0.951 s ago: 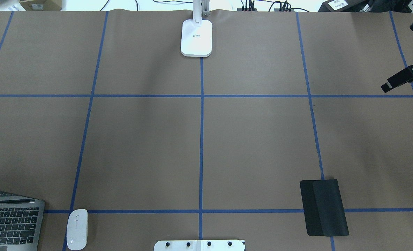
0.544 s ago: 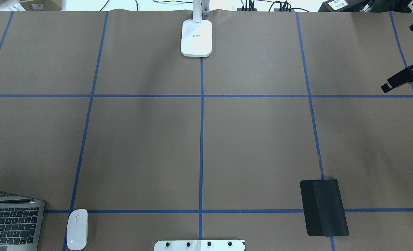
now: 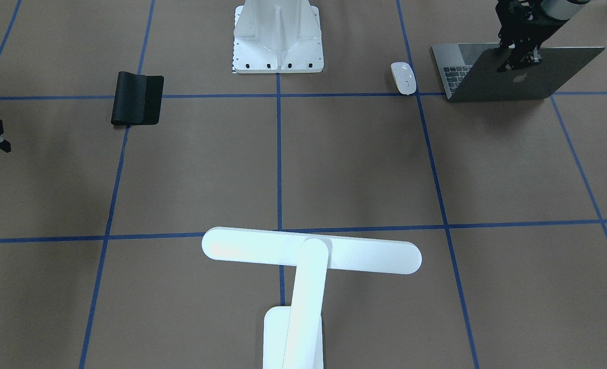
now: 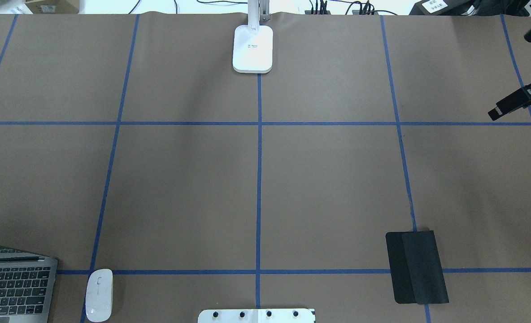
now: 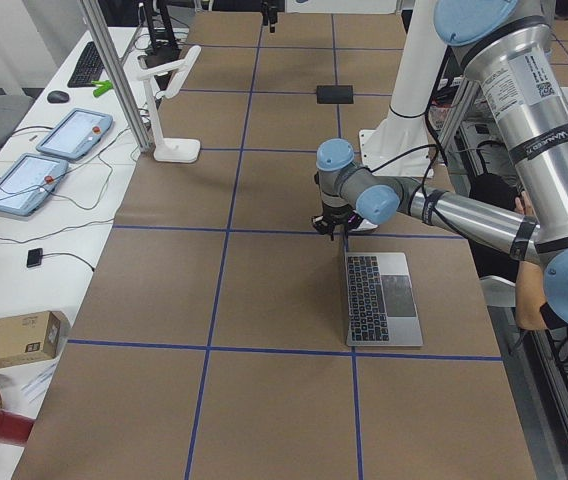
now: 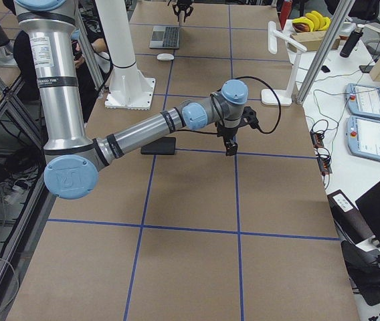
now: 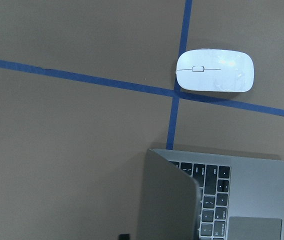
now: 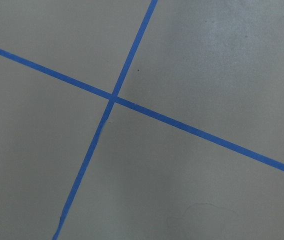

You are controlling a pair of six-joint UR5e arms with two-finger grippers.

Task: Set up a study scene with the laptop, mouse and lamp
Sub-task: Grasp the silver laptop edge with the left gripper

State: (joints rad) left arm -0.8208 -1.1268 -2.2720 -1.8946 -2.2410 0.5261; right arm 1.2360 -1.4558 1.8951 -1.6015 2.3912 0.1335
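Leftmost, the open laptop (image 4: 14,282) sits at the near corner, the left gripper (image 3: 521,56) at its lid's top edge, then the mouse (image 4: 99,294) just beside, the lamp (image 4: 252,48) at the far edge, and the right gripper (image 6: 231,146) hovering; the left gripper is half open and closing, the right wide open.

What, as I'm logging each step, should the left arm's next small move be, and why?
Probably swing the lid of the slim grey metal laptop further open. The left gripper sits at the lid's top edge, and the lid stands only part-raised, hiding some black keys in the wrist view. It is still closing and has not clamped the lid yet.
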